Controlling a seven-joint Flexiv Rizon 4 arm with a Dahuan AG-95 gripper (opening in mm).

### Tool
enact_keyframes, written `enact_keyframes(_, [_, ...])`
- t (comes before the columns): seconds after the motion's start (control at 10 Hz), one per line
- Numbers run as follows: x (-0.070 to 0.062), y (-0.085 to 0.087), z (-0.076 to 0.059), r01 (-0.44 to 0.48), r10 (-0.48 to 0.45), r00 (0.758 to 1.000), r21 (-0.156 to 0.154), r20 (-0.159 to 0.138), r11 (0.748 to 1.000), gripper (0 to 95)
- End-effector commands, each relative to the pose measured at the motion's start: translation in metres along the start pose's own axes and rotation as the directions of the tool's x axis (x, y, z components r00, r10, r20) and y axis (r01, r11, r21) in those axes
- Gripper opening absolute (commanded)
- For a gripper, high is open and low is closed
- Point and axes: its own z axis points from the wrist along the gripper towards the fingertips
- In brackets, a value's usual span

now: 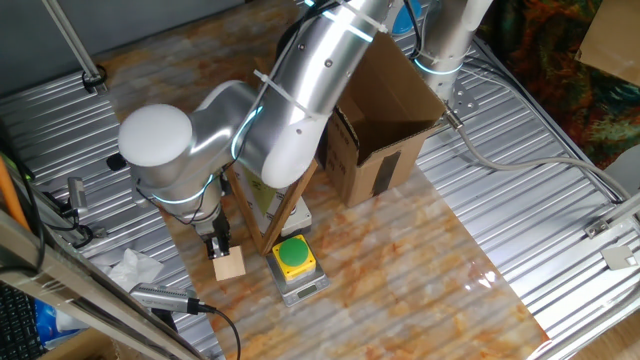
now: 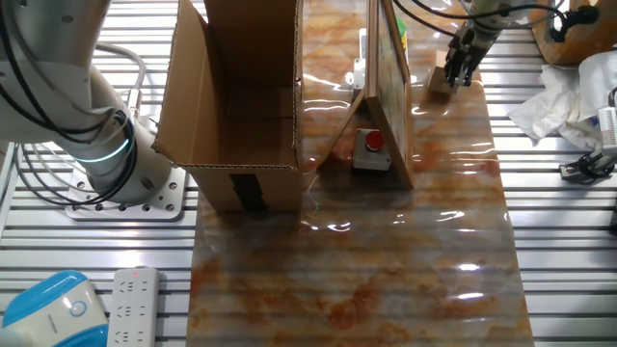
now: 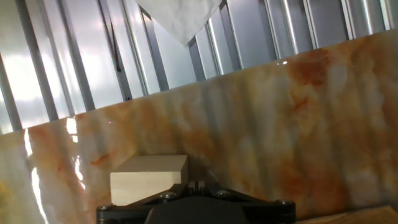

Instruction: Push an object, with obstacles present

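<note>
Marbled orange-white tabletop (image 1: pixel 420 260) on ribbed metal frame, cluttered edges. Arm lowered at the tabletop's near-left corner in one fixed view; tool (image 1: pixel 219 243) points down, tips right at the wooden cube (image 1: pixel 229 263), looks touching its top-back edge. Fingers appear close together, nothing between them, but exact gap cannot tell. Hand view: cube (image 3: pixel 149 179) sits just ahead of the tool body, on the marbled surface near its edge, white tissue (image 3: pixel 180 15) beyond on the metal slats. Yellow-and-green button (image 1: pixel 293 256) on grey base just beside the cube. Wooden-framed board (image 1: pixel 285 200) stands tilted behind the button, partly hidden by the arm. Cardboard box (image 1: pixel 385 120) with black tape, open, behind the board. Other fixed view: tool (image 2: pixel 461 60) at far edge, cube (image 2: pixel 441 75) beside it.
</note>
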Motion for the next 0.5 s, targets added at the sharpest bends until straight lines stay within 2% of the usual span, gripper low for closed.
enact_keyframes(0.1, [0.0,0.0001,0.0006,0.0,0.0,1.0,-0.001,0.003,1.0,0.0])
enact_keyframes(0.5, [-0.0014,-0.0014,0.0021,0.037,-0.037,0.999,0.016,0.013,0.999,0.0])
